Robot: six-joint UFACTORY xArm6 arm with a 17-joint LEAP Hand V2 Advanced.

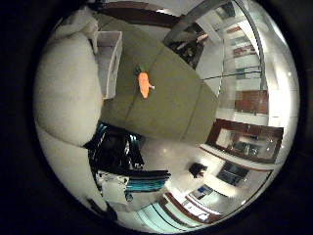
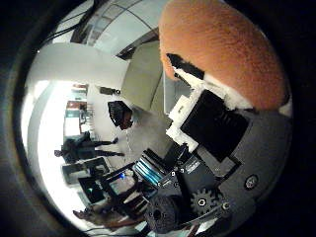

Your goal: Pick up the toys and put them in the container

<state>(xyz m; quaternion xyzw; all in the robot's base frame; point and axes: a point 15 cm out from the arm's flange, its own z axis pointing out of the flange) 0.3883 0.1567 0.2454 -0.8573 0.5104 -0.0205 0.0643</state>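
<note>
Hand: The hand (image 2: 212, 148) was up in the air, above the table (image 1: 166, 103). Its white and black fingers (image 2: 197, 106) were curled round a big plush toy (image 2: 222, 49) and held it tight against the palm.
Held toy: It was fuzzy, orange on one side and white on the other. It filled a lot of both palm views, so it was very close to the palm. It looked soft and light, and it would squash a bit when squeezed. It would not break if dropped.
Carrot toy: A small orange carrot toy (image 1: 144, 84) lay flat on the table, near the container (image 1: 108, 61) but not touching it.
Carrot's way of pointing: It was long and thin. Its green leafy end pointed toward the far edge of the table, and its narrow tip pointed the other way. Its long line ran about the same way as the container's long side.
How to grab the carrot: It looked soft and light too, and not slippery. The fat middle seemed the best spot, with fingers across its short way.
Container: A white open box sat on the table, just beside the carrot. How much was inside could not be seen.
Job so far: The held toy was not in the container yet, and the carrot was waiting.
</note>
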